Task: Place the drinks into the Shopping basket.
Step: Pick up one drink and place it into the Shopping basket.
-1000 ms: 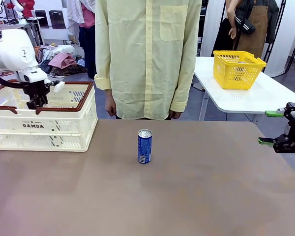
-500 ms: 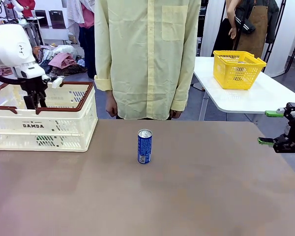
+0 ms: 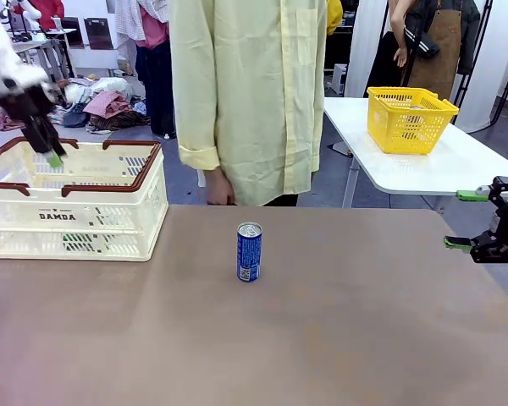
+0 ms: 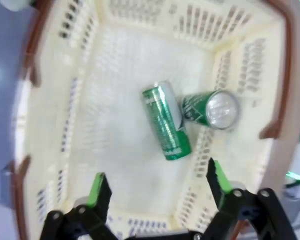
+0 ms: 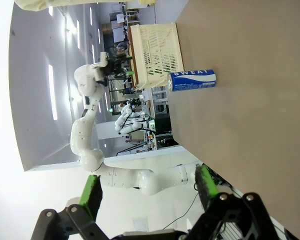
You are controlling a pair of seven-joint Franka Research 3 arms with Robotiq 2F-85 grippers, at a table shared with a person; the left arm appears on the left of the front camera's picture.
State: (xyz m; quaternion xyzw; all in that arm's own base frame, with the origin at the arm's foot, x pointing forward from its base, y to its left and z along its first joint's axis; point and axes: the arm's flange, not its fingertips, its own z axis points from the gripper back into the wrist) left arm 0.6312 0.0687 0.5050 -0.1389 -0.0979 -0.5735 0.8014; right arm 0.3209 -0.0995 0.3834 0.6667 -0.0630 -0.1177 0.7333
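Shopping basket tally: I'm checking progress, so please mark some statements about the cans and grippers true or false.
1. Two green cans lie inside the Shopping basket. True.
2. The blue can lies on its side. False: it stands upright on the table.
3. The left gripper holds a can. False: it is open and empty, above the basket.
4. The right gripper is open. True.

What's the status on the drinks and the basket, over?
Left claw open over the Shopping basket, right claw open at the table's right edge. Two green cans lying in the basket, blue can upright mid-table. Nothing blocking it.
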